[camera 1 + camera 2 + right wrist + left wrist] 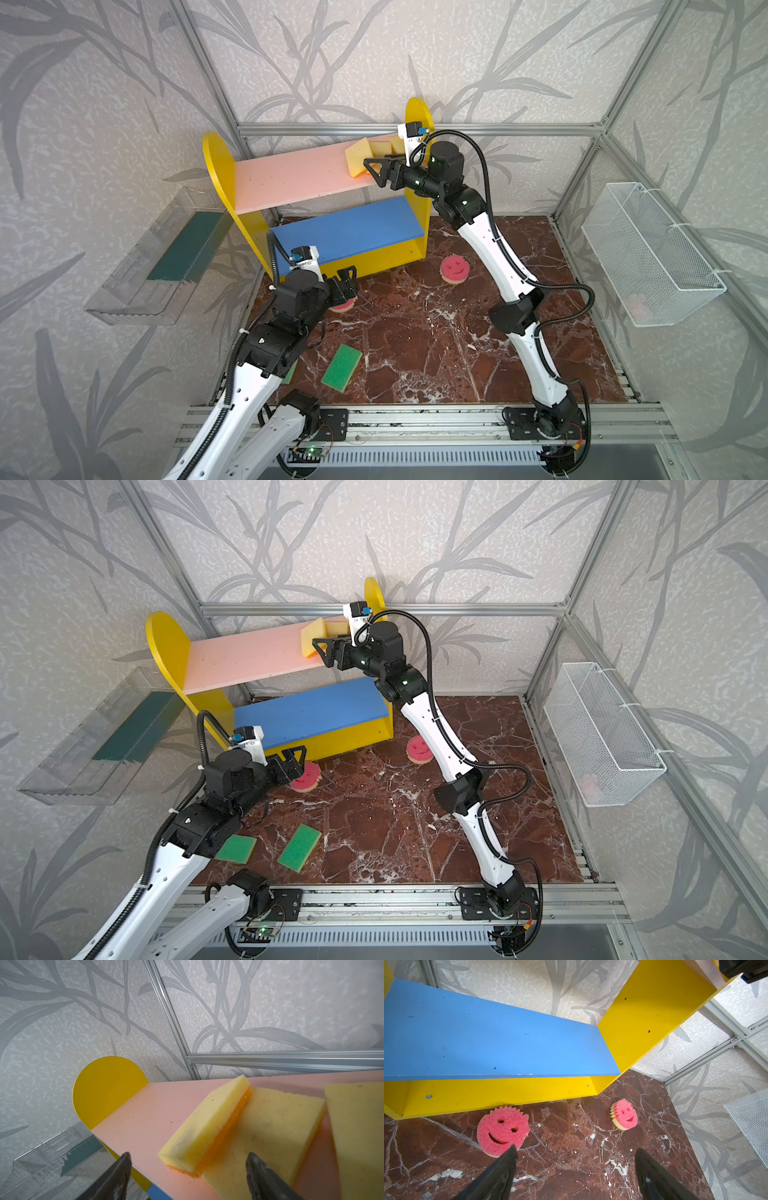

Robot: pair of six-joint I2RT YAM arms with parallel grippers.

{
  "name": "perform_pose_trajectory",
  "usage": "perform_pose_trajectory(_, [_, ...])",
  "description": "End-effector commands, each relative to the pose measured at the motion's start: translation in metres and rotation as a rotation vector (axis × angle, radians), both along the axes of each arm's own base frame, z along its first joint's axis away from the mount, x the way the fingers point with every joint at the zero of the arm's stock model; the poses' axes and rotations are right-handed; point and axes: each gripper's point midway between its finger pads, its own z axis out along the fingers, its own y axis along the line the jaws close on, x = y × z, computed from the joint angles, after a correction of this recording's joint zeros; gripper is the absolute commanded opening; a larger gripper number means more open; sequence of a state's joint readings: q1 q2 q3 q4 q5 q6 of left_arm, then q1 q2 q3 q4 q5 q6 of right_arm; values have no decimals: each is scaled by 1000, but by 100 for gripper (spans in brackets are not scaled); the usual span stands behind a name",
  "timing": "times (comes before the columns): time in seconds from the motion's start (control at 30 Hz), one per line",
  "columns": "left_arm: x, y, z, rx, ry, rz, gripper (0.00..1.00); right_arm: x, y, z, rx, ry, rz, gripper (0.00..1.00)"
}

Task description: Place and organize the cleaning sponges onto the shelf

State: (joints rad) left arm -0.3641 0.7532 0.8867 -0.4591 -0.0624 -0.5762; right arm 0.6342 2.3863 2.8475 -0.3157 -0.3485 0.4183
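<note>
The shelf stands at the back with a pink upper board and a blue middle board. Three yellow sponges lie at the pink board's right end. One orange-faced sponge leans tilted on a flat one. My right gripper stands open at that board's front edge, its fingers clear of the tilted sponge. My left gripper hangs open over the floor beside a pink smiley sponge by the shelf base. A second smiley sponge and two green-faced sponges lie on the floor.
A clear plastic tray with a dark green mat hangs on the left wall. A white wire basket hangs on the right wall, with something pink inside. The floor is brown marble.
</note>
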Motion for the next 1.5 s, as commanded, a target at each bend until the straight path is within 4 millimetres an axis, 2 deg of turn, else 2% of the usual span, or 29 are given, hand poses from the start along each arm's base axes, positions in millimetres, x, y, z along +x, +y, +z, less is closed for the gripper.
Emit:
perform_pose_trajectory(0.0, [-1,4,-2,11,1,15,90,-5,4,9,18,-38,16,81])
perform_pose_trajectory(0.2, [-2,5,-2,12,2,16,90,-12,11,-1,-77,-70,-39,73])
perform_pose_trajectory(0.3, [-2,5,-3,11,5,18,90,-7,4,-9,-133,-59,-99,67])
perform_pose_trajectory(0.5, [-4,6,1,8,-4,20,90,-4,-7,-22,-234,-59,-155,65])
perform_pose_trajectory(0.57, [-5,7,4,8,-8,20,90,-3,-12,-23,-265,-69,-180,62])
perform_pose_trajectory(0.67, [-4,6,9,8,-16,19,90,-1,-22,-23,-314,-89,-229,53])
perform_pose_trajectory(0.9, [-2,6,14,10,-23,21,90,0,-36,-18,-380,-131,-284,52])
perform_pose_trajectory(0.97, [-1,6,18,17,-28,20,90,-1,-38,-15,-382,-141,-288,57])
perform_pose_trajectory(1.03, [0,7,23,26,-35,23,90,-3,-40,-9,-381,-152,-287,68])
perform_pose_trajectory(1.13, [2,7,31,33,-48,23,90,-13,-40,3,-366,-178,-252,81])
perform_pose_trajectory(1.3, [4,7,39,40,-60,21,90,-39,-34,26,-315,-214,-145,93])
perform_pose_trajectory(1.47, [2,8,43,40,-69,20,90,-56,-33,41,-282,-237,-79,98])
